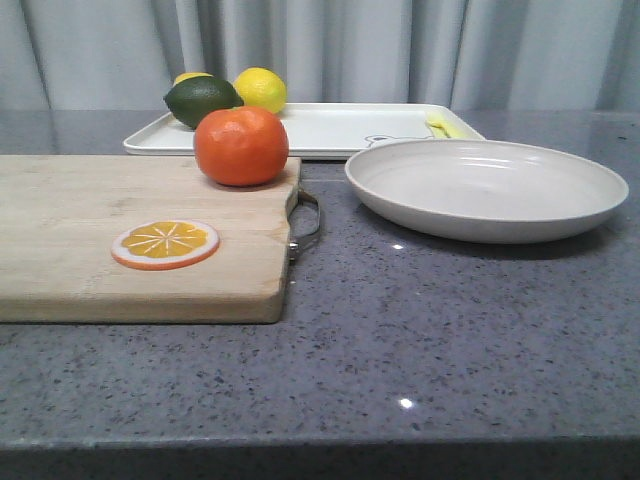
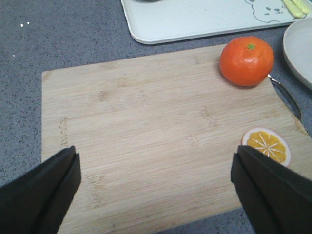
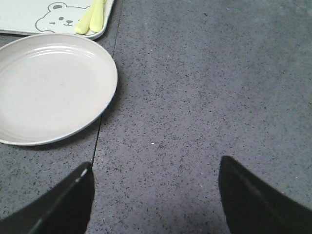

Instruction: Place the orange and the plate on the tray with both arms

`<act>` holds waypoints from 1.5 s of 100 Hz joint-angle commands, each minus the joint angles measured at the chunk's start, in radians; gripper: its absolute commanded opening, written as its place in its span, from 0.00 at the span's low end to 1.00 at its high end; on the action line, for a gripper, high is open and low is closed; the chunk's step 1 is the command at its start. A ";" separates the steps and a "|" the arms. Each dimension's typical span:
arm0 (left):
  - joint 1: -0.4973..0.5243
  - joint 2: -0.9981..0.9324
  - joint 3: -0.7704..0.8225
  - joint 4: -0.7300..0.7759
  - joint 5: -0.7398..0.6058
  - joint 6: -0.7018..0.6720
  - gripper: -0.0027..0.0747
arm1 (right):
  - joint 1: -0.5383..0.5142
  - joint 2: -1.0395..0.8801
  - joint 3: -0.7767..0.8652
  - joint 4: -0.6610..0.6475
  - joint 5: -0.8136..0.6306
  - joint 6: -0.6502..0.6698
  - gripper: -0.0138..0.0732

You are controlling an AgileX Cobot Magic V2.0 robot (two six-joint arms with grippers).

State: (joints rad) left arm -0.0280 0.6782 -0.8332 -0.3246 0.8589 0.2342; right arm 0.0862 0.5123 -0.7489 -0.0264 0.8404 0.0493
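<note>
The orange (image 1: 240, 146) (image 2: 246, 60) rests on the far right corner of a wooden cutting board (image 1: 120, 215) (image 2: 146, 126). To its right the off-white plate (image 1: 486, 187) (image 3: 48, 87) lies on the grey counter. Behind both sits the white tray (image 1: 330, 128) (image 2: 195, 19) (image 3: 29, 14), a bear drawing on it. My left gripper (image 2: 156, 170) hangs open over the board's near part, well short of the orange. My right gripper (image 3: 155, 183) is open above bare counter, beside the plate. Neither arm appears in the front view.
An orange slice disc (image 1: 165, 244) (image 2: 266, 145) lies on the board. A dark green lime (image 1: 202, 100) and a yellow lemon (image 1: 260, 89) sit at the tray's left end, pale yellow pieces (image 1: 445, 125) (image 3: 91, 17) at its right. A metal handle (image 1: 306, 222) juts from the board's right edge.
</note>
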 commanded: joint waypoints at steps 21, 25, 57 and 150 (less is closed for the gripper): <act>0.003 0.082 -0.036 -0.384 -0.102 0.354 0.81 | -0.005 0.012 -0.035 -0.008 -0.072 -0.008 0.78; 0.003 0.112 -0.038 -0.449 -0.108 0.414 0.81 | -0.005 0.012 -0.035 -0.008 -0.072 -0.008 0.78; -0.091 0.398 -0.151 -0.622 -0.128 0.597 0.81 | -0.005 0.012 -0.035 -0.008 -0.072 -0.008 0.78; -0.366 0.928 -0.457 -0.489 -0.300 0.576 0.81 | -0.005 0.012 -0.034 -0.008 -0.046 -0.008 0.78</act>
State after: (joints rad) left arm -0.3785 1.6276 -1.2527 -0.7992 0.5904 0.8170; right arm 0.0862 0.5123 -0.7489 -0.0248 0.8504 0.0493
